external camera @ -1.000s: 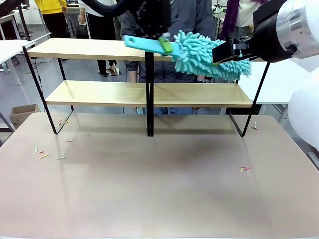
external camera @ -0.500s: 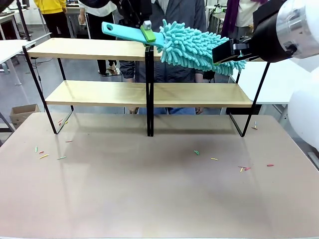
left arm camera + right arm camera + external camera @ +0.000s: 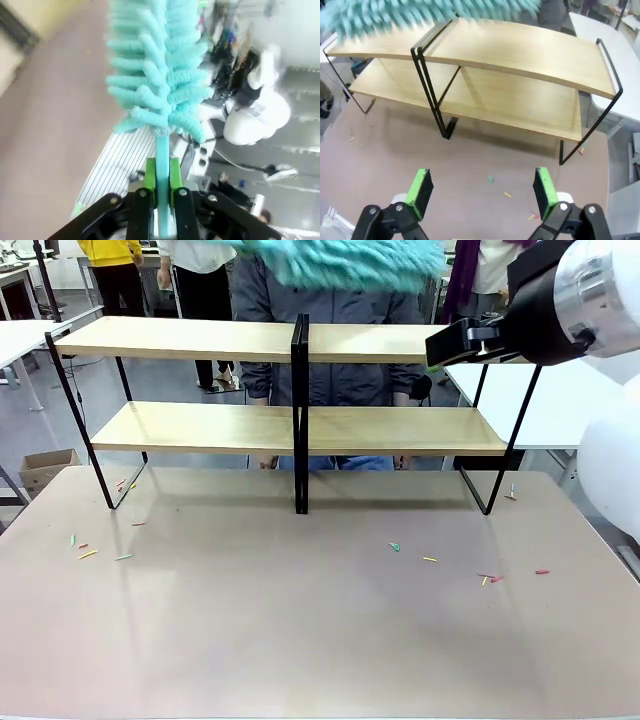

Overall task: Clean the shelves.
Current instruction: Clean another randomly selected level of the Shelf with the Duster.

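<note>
Green pads of the left claw (image 3: 161, 187) pinch a teal duster (image 3: 157, 75) by its stem. Right claw (image 3: 482, 187) hangs spread above the shelves (image 3: 300, 430), which stand on the brown surface (image 3: 300, 630), colourful scraps (image 3: 430, 560) scattered.

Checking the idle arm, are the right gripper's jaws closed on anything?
No, the right gripper has its jaws spread wide with nothing between them, above the brown table.

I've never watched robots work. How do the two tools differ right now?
The left tool is shut on a teal duster, its green pads pressed against the handle; the right tool is open and holds nothing. The left tool lifts the duster above the shelves; the right tool looks down on the shelves from above the table. Both are black with green pads.
</note>
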### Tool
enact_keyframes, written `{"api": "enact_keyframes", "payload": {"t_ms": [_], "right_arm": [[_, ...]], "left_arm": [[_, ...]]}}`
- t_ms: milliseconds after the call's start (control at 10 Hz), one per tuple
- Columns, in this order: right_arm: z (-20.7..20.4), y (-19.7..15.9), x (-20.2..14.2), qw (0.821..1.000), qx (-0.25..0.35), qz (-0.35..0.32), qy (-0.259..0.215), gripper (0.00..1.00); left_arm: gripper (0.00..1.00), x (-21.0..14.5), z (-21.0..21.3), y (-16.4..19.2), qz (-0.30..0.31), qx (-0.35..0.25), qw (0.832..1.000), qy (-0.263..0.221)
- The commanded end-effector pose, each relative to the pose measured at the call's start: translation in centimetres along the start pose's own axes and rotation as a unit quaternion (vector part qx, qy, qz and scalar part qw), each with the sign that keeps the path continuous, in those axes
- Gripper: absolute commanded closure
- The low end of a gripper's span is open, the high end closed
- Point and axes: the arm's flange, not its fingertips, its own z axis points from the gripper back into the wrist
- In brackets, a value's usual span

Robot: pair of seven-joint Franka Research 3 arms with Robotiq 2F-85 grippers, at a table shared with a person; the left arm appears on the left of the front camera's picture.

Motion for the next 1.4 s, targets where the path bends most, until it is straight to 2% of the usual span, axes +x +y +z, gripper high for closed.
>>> {"api": "enact_keyframes", "payload": {"t_ms": [0,100,200,300,400,500,600,700,800,900,1000,1300], "right_arm": [[0.0,0.0,0.1,1.0,0.002,0.0,-0.001,0.0],[0.0,0.0,0.1,1.0,0.002,0.0,-0.001,0.0],[0.0,0.0,0.1,1.0,0.002,0.0,-0.001,0.0],[0.0,0.0,0.1,1.0,0.002,0.0,-0.001,0.0],[0.0,0.0,0.1,1.0,0.002,0.0,-0.001,0.0],[0.0,0.0,0.1,1.0,0.002,0.0,-0.001,0.0],[0.0,0.0,0.1,1.0,0.002,0.0,-0.001,0.0],[0.0,0.0,0.1,1.0,0.002,0.0,-0.001,0.0],[0.0,0.0,0.1,1.0,0.002,0.0,-0.001,0.0],[0.0,0.0,0.1,1.0,0.002,0.0,-0.001,0.0],[0.0,0.0,0.1,1.0,0.002,0.0,-0.001,0.0],[0.0,0.0,0.1,1.0,0.002,0.0,-0.001,0.0]], "left_arm": [[0.89,-7.0,4.6,2.5,0.058,0.016,0.991,-0.122],[0.89,-10.8,7.1,4.2,0.093,0.01,0.98,-0.174],[0.89,-16.1,9.5,6.2,0.127,-0.013,0.963,-0.236],[0.89,-21.1,11.1,8.4,0.164,-0.036,0.939,-0.3],[0.89,-26.2,12.2,10.5,0.207,-0.055,0.904,-0.37],[0.89,-31.3,13.3,12.3,0.245,-0.074,0.861,-0.439],[0.89,-36.4,14.2,14.2,0.292,-0.095,0.808,-0.503],[0.89,-39.5,14.1,14.8,0.274,-0.111,0.785,-0.545],[0.89,-41.2,14.1,15.7,0.282,-0.11,0.764,-0.57],[0.89,-41.2,14.0,16.6,0.317,-0.114,0.728,-0.597],[0.89,-42.4,15.3,17.2,0.318,-0.109,0.783,-0.524],[0.89,-42.4,15.3,17.2,0.318,-0.109,0.783,-0.524]]}}
